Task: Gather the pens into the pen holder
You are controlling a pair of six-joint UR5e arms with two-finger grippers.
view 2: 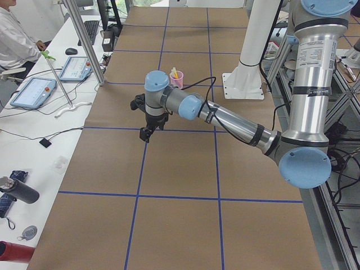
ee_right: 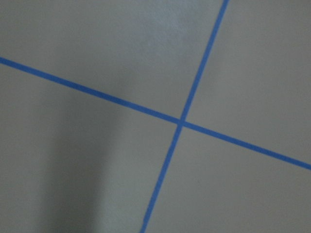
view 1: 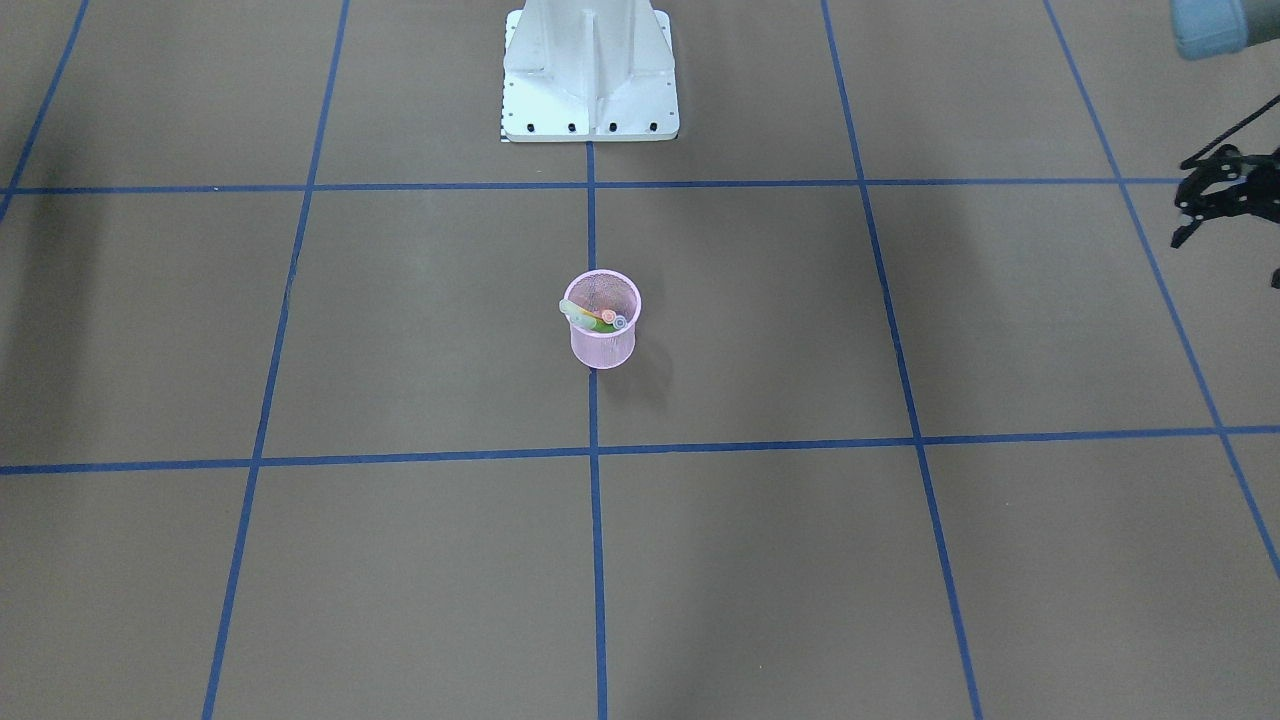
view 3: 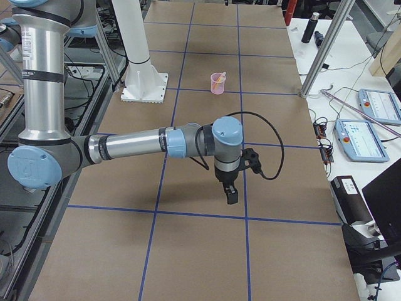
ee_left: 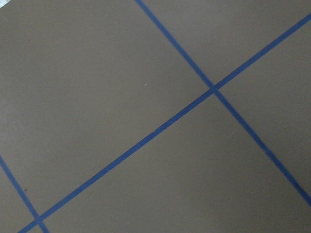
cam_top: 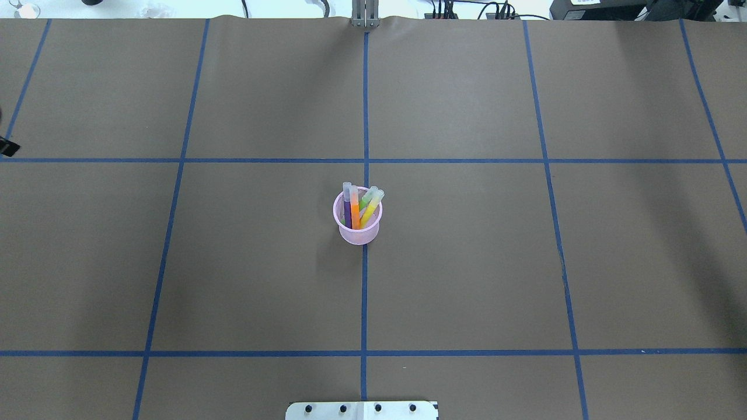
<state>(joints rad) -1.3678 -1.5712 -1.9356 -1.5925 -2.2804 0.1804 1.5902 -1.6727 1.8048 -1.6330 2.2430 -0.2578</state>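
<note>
Pens all stand in the pen holder (cam_top: 359, 233), cap ends up and poking just above its pink rim: the purple pen (cam_top: 347, 213) and orange pen (cam_top: 355, 216) sit side by side on the robot's left half of the cup, and the green pen (cam_top: 366, 202) and yellow pen (cam_top: 371, 210) lean toward its right rim. The cup stands upright at the middle of the table (cam_top: 262, 262), right on the centre blue tape line (cam_top: 364, 303), between the two cross lines and well apart from every table edge. The robot base (view 1: 590, 80) is in line with it, a full grid square away. Bare brown paper lies on all sides of the cup, giving wide room around it.

The left gripper (view 2: 146, 133) hangs high over the paper out toward the table's left end, close to a cross line, far from the cup; its fingers are too small and dark to tell whether they are apart or together. The right gripper (view 3: 231, 195) points down over the paper toward the right end, high above the table, also well apart from the cup; I cannot tell how its fingers stand. Both wrist cameras show only paper and crossing tape.
</note>
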